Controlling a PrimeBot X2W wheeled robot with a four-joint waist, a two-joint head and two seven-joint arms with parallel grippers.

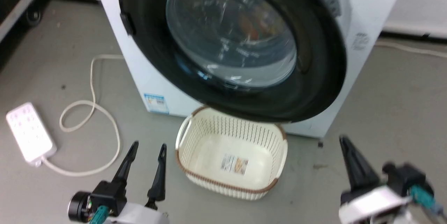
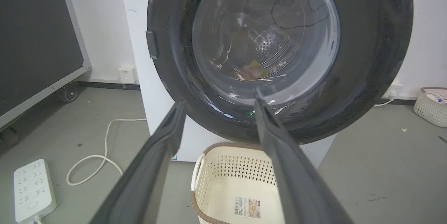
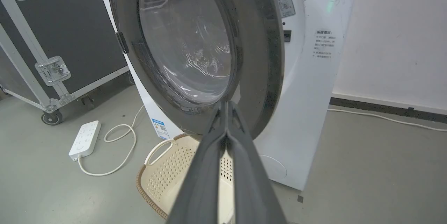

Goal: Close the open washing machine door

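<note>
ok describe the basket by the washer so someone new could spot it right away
Start at the white washing machine with its big round black-ringed door. On the grey floor below that door sits the basket: cream, with perforated walls, a brown rim and a barcode label on its bottom. The white power strip to its left is flat and corded.

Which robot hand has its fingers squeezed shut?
The right gripper: its two dark fingers press together to one point, while the left gripper has its fingers standing wide apart.
</note>
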